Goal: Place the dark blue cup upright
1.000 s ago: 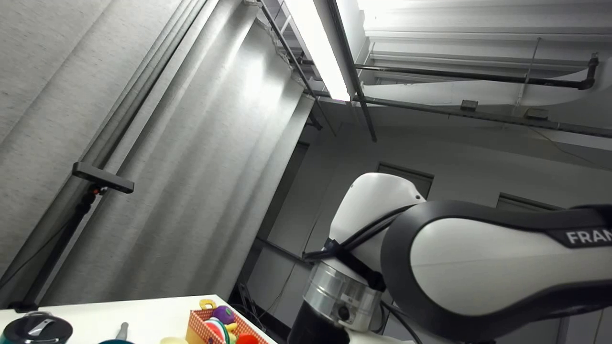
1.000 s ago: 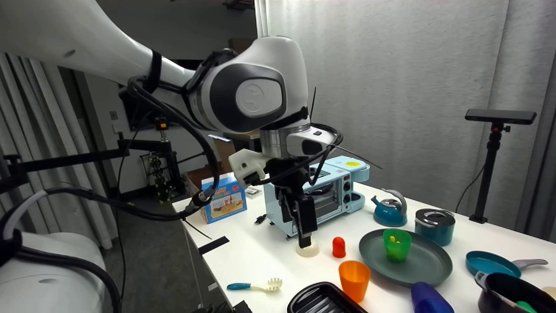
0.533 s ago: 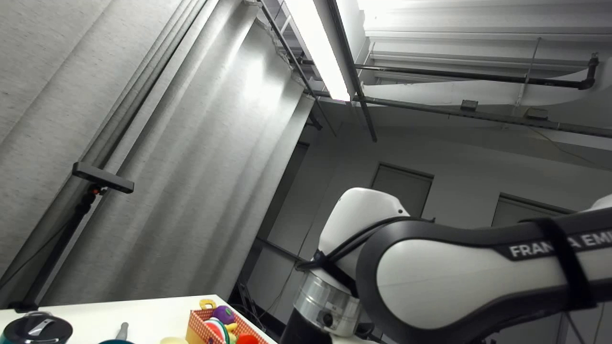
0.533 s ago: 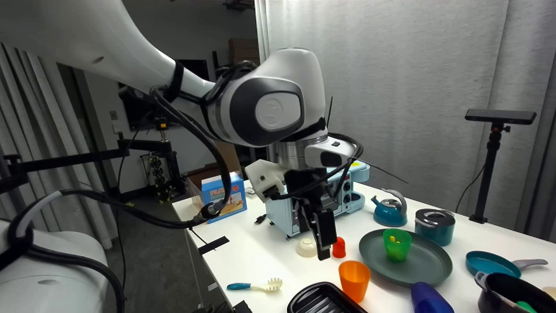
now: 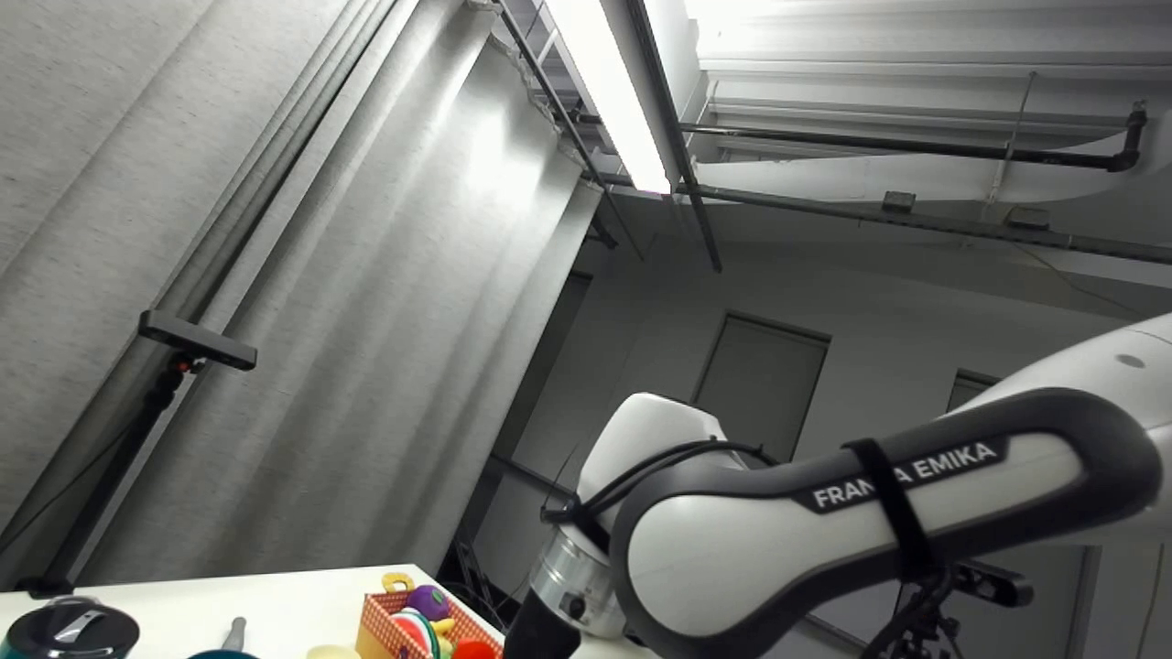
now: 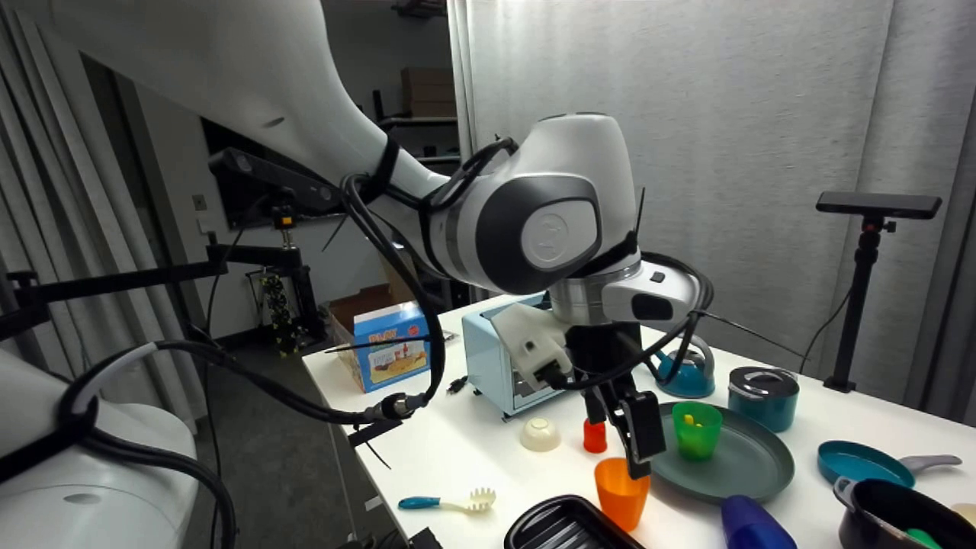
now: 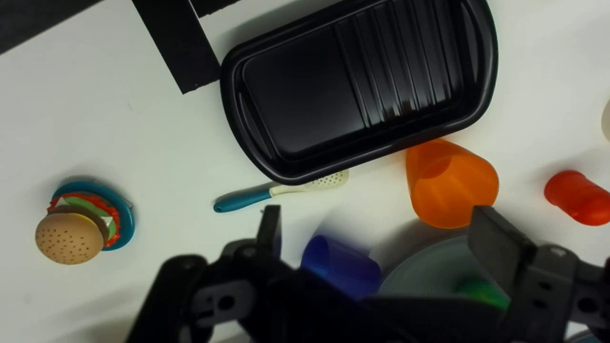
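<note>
Gripper (image 7: pixel 378 231) above table (image 7: pixel 157 143), jaws spread wide. Wrist view: dark blue cup (image 7: pixel 340 267) lies on its side, partly hidden; orange cup (image 7: pixel 452 186) at its 2 o'clock, gray plate (image 7: pixel 421 269) just beside at 3 o'clock.

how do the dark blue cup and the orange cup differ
The dark blue cup lies on its side, while the orange cup stands upright. The dark blue cup is deep in colour, the orange cup bright. The orange cup sits close beside the black tray; the dark blue cup lies farther from it. Both are cups on the white table.
</note>
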Tool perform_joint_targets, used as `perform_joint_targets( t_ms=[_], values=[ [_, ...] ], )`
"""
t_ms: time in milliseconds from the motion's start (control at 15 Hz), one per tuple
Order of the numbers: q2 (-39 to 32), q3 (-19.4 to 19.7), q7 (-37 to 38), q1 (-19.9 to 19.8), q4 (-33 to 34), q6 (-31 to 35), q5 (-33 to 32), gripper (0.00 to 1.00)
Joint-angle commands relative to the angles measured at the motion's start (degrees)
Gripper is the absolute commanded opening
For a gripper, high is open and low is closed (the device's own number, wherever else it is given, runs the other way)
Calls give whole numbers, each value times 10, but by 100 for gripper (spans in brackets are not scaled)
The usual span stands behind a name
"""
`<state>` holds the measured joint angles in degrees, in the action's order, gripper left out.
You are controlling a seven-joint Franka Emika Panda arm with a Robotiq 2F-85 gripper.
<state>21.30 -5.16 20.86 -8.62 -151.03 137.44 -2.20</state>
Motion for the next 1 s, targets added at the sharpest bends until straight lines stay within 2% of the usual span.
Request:
perform_joint_targets(
  t_ms=[0, 933],
  values=[
    [-66, 9, 24, -6, 44, 16, -15, 100],
    [-247, 56, 36, 21, 191, -2, -16, 100]
  ],
)
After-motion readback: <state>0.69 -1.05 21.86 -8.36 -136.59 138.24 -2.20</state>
